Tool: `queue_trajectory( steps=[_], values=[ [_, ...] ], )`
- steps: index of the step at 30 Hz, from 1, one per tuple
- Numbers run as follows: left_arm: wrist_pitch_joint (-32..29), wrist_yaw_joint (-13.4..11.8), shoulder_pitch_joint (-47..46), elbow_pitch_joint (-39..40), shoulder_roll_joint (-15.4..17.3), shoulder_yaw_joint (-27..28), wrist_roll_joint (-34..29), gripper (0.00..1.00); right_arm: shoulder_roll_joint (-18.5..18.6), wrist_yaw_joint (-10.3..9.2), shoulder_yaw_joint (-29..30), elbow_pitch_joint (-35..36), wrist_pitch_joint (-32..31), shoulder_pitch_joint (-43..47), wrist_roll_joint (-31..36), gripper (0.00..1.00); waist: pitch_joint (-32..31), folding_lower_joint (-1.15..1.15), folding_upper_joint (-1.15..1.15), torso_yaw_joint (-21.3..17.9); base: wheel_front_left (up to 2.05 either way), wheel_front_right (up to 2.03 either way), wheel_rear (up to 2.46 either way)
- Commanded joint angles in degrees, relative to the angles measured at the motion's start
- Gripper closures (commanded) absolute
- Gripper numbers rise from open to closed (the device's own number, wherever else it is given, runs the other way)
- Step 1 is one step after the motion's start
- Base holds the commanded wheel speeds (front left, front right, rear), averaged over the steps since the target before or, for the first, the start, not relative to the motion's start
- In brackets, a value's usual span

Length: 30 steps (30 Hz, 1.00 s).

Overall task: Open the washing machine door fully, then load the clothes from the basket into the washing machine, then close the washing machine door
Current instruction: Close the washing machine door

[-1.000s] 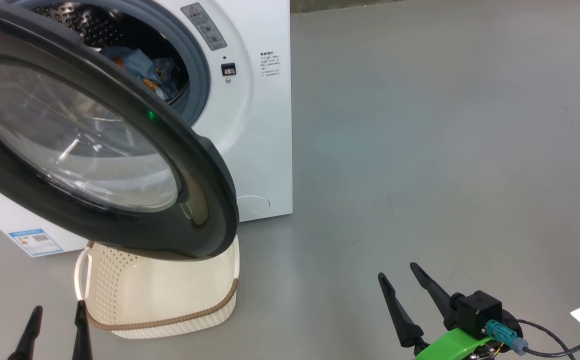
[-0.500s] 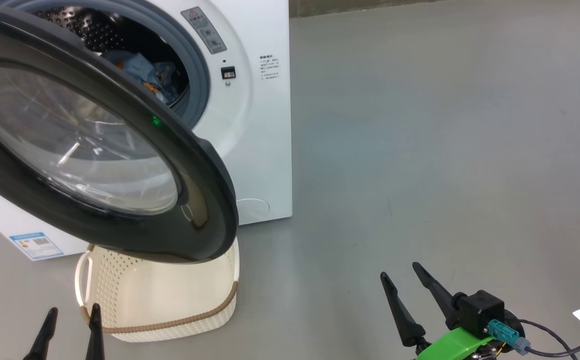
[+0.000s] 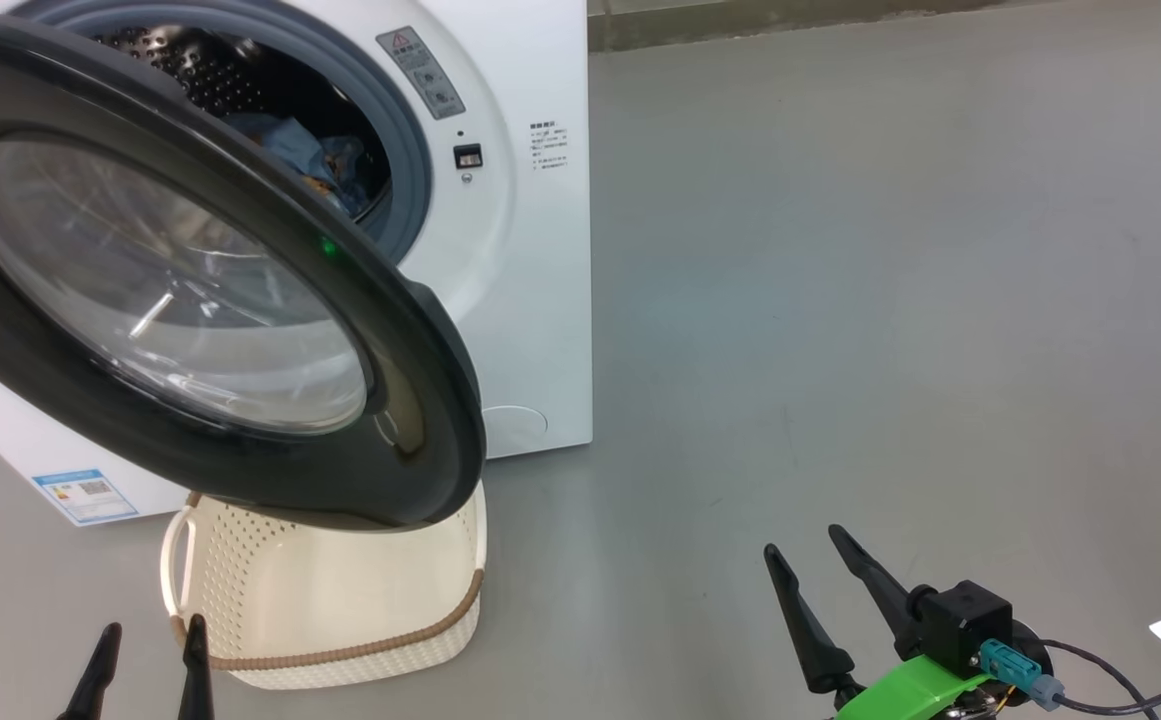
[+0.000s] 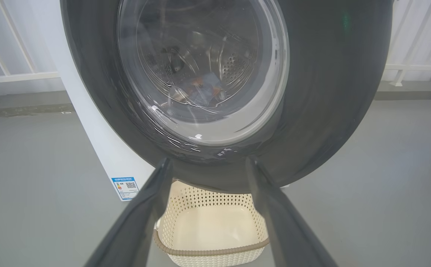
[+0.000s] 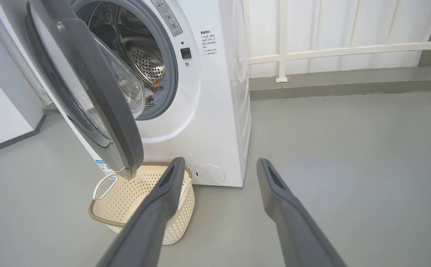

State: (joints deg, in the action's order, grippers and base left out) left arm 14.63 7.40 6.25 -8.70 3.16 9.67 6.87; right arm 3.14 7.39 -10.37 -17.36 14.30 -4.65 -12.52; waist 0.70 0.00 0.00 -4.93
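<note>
Door open, clothes in the drum, both pairs of fingers spread and holding nothing.

At lower left the left fingers (image 3: 196,668) are held apart with nothing gripped, near the basket (image 3: 340,600). The basket is set on the floor (image 3: 840,300) under the washing machine door (image 3: 420,400), which is swung out from the washing machine (image 3: 530,300). The clothes (image 3: 300,150) are seen inside the drum. At lower right the right fingers (image 3: 805,630) are spread wide, with nothing touched, well apart from the machine.

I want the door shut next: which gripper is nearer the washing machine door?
The left gripper, by the basket under the door; the right gripper hangs over bare floor, farther off.
</note>
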Motion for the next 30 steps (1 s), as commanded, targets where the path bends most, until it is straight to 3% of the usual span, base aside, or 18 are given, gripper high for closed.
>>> queue_trajectory(
  steps=[1, 20, 22, 23, 24, 30],
  values=[
    [0.4, 0.1, -0.5, 1.1, 0.7, 1.7, 0.1, 0.00, -0.3, 0.10, -1.2, 1.4, 0.7, 0.0, 0.8, 0.00, -0.1, 0.00, 0.00, 0.1, 0.00, 0.00, 0.00],
    [0.4, 0.1, -0.2, 0.7, 0.2, 2.0, 0.0, 0.00, -0.3, 0.10, -1.4, 1.1, 0.7, -0.1, 0.8, 0.00, 0.1, 0.00, 0.00, 0.8, 0.00, 0.00, 0.00],
    [0.4, 0.1, -0.2, 0.7, 0.2, 2.0, 0.0, 0.00, -0.3, 0.10, -1.4, 1.1, 0.7, -0.1, 0.7, 0.04, 0.1, 0.00, 0.00, 0.8, 0.00, 0.00, 0.00],
    [0.4, 0.1, -0.2, 0.8, 0.2, 2.1, 0.0, 0.00, -0.3, 0.10, -1.2, 1.1, 0.7, -0.1, 0.5, 0.64, 0.2, 0.00, 0.00, 0.8, 0.00, 0.00, 0.00],
    [0.4, 0.1, -0.1, 0.9, 0.2, 2.1, 0.0, 0.00, -0.3, 0.10, -0.7, 1.3, 0.7, -0.1, 0.1, 1.00, 0.2, 0.00, 0.00, 0.8, 0.00, 0.00, 0.00],
    [0.4, 0.1, -0.5, 1.1, 0.1, 1.9, 0.3, 0.00, -0.3, 0.10, 1.4, 8.2, 0.7, -0.8, -2.4, 1.00, 0.9, 0.00, 0.00, 1.1, 0.00, 0.00, 0.00]
  ],
)
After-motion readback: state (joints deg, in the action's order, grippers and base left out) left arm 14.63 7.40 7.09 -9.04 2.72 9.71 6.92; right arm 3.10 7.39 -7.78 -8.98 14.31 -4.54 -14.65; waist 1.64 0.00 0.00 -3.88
